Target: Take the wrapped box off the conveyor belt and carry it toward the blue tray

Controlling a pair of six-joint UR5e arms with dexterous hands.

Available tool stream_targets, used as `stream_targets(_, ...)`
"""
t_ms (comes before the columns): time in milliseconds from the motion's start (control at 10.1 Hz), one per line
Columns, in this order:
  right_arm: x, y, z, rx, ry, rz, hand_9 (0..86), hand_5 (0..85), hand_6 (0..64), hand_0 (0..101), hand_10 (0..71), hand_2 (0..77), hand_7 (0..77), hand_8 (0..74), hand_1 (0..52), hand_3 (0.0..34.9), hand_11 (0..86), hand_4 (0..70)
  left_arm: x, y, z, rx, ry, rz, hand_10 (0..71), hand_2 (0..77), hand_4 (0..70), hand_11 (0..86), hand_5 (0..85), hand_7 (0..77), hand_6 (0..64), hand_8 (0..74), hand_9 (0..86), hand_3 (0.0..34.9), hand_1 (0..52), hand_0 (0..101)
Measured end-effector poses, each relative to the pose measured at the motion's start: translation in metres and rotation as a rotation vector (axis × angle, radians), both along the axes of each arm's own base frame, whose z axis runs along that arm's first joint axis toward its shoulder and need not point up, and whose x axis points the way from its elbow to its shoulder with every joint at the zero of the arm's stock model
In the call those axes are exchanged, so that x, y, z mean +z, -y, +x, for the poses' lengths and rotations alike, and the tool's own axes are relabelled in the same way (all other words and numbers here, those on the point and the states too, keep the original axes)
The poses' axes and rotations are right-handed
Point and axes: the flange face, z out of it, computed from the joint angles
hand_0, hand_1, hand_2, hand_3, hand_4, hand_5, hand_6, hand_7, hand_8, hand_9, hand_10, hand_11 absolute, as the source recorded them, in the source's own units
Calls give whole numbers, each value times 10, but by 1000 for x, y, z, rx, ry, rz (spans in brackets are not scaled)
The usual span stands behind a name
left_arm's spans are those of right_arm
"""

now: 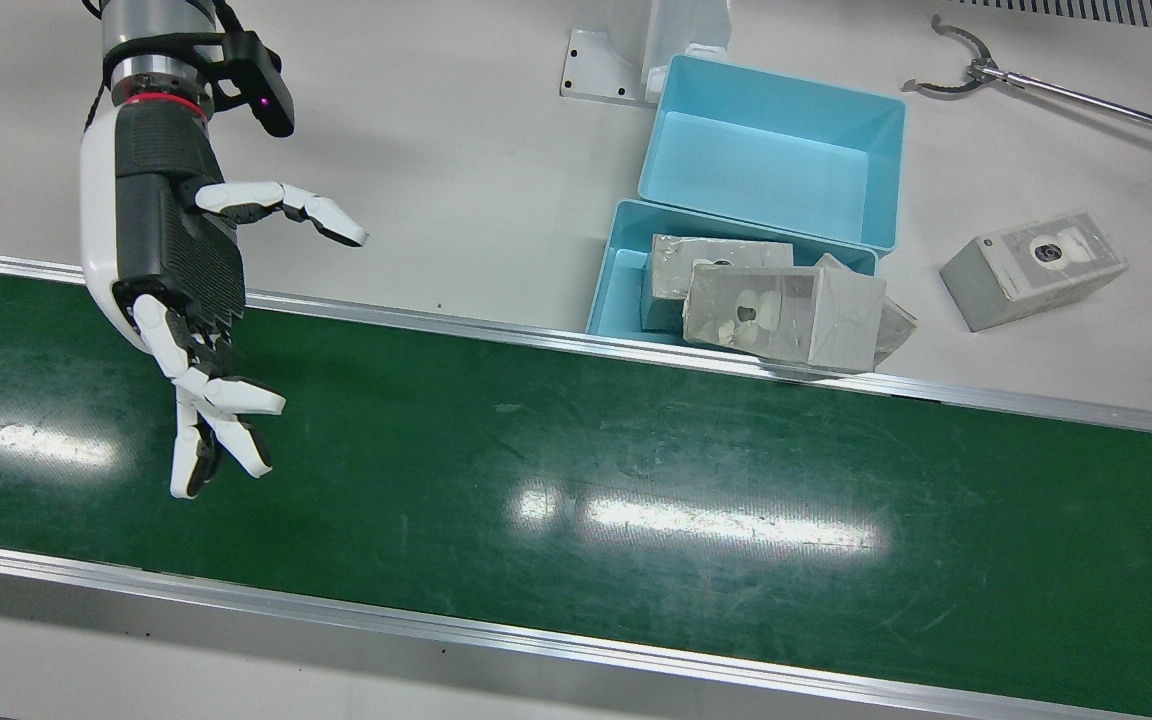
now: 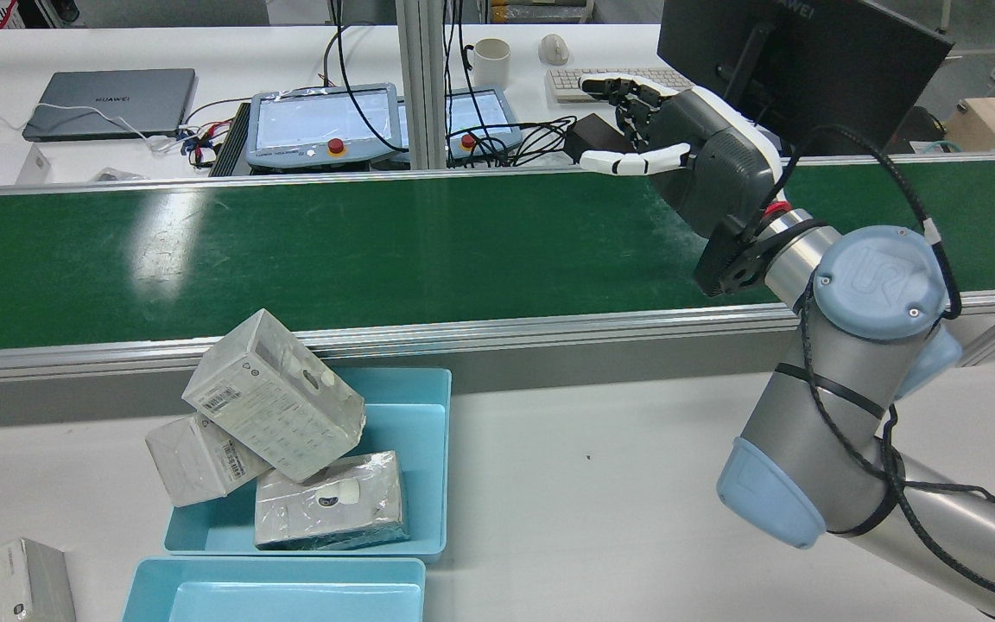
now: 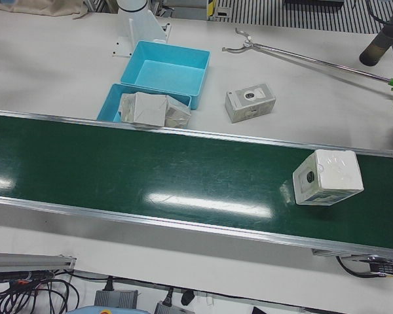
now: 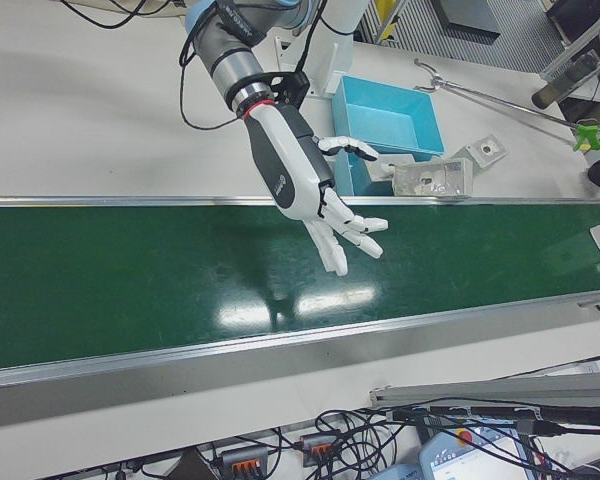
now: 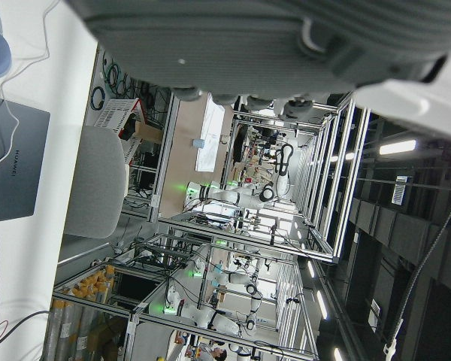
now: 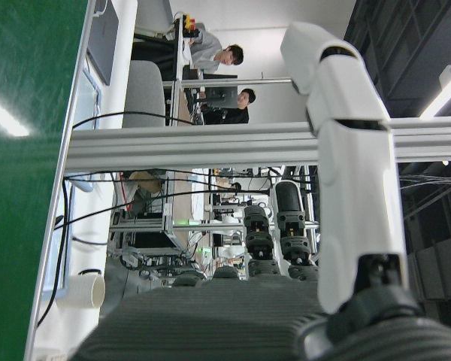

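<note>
1. One wrapped box lies on the conveyor belt, far upstream from the right robot hand, well apart from it.
2. Right robot hand: fingers spread, holding nothing, poised over the belt. Left robot hand: its camera shows only its palm (state cannot be told).
3. Blue tray on the table holds three wrapped boxes.
4. Advice: likely wait for the box, then close across its opposite faces.
5. Legible: "HUAWEI" on laptop.
</note>
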Motion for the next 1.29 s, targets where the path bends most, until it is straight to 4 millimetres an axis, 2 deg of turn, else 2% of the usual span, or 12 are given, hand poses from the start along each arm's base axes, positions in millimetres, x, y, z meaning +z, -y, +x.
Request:
stream_targets(99, 9, 11, -13, -27, 34, 35, 11, 267, 71, 497, 0, 235, 60, 0, 207, 0, 5, 131, 0, 0, 0, 0, 0, 0, 5, 5, 0, 5, 11, 5, 5, 5, 0, 0, 0, 0)
stream_targets(298, 28, 28, -12, -37, 38, 39, 11, 245, 49, 509, 0, 207, 60, 0, 207, 0, 5, 131, 0, 0, 0, 0, 0, 0, 0, 11, 0, 5, 11, 5, 5, 5, 0, 0, 0, 0)
stream_targets(397, 37, 36, -9, -44, 25, 31, 16, 224, 49, 515, 0, 202, 44, 0, 224, 0, 5, 120, 0, 0, 0, 0, 0, 0, 5, 11, 0, 5, 11, 5, 5, 5, 0, 0, 0, 0)
stream_targets(496, 44, 43, -10, -63, 11, 23, 38, 175, 49, 516, 0, 180, 44, 16, 207, 0, 5, 125, 0, 0, 0, 0, 0, 0, 5, 11, 0, 5, 11, 5, 5, 5, 0, 0, 0, 0)
stream_targets(894, 57, 62, -23, -104, 23, 32, 44, 180, 65, 504, 0, 180, 60, 16, 191, 0, 5, 125, 0, 0, 0, 0, 0, 0, 5, 5, 0, 5, 11, 5, 5, 5, 0, 0, 0, 0)
stream_targets(1291, 61, 65, -30, -118, 44, 40, 44, 196, 65, 500, 0, 153, 60, 16, 185, 0, 5, 136, 0, 0, 0, 0, 0, 0, 5, 5, 0, 5, 11, 5, 5, 5, 5, 0, 0, 0)
